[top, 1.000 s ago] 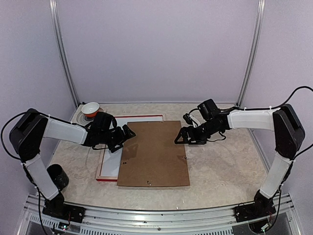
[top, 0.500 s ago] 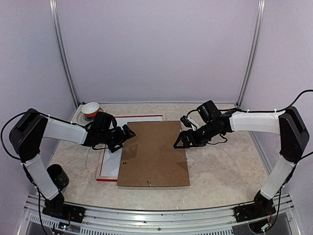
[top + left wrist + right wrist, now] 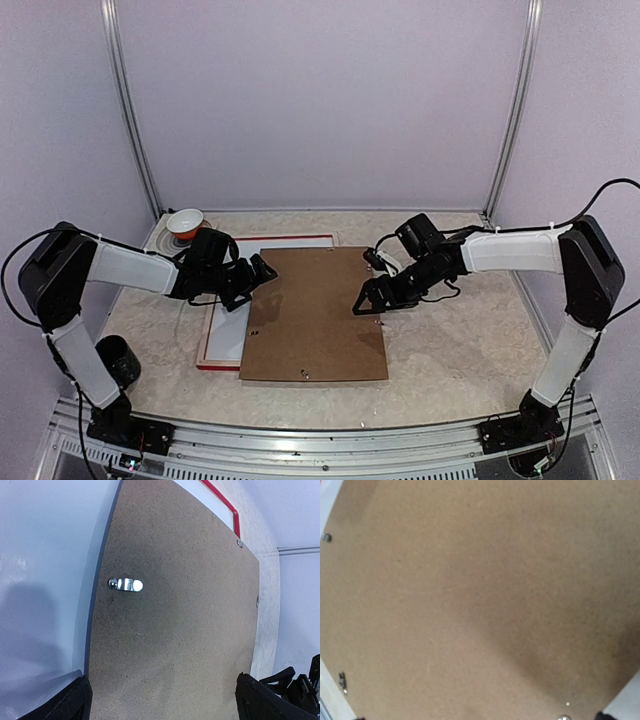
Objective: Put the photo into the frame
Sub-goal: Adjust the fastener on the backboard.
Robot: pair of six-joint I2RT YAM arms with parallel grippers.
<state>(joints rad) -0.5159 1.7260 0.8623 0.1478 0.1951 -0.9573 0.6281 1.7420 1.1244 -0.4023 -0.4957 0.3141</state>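
Note:
A brown backing board (image 3: 315,315) lies flat in the middle of the table. It covers most of the frame, whose red edge (image 3: 218,366) shows at the near left and along the back. Left of the board, a plain white sheet (image 3: 228,320) lies inside the frame. It looks like the photo, with no picture showing. My left gripper (image 3: 258,275) stands open over the board's left edge. Its dark fingertips (image 3: 75,702) sit wide apart above the board (image 3: 175,630). My right gripper (image 3: 365,300) hangs open over the board's right edge. The right wrist view shows almost only board (image 3: 470,590).
A white and orange bowl (image 3: 185,222) stands at the back left corner. A black cylinder (image 3: 118,360) sits by the left arm's base. Small metal turn clips (image 3: 126,584) are fixed to the board. Metal posts rise at both back corners.
My right gripper has slid nearer and slightly left along the board's right edge. The left arm and the board have not moved.

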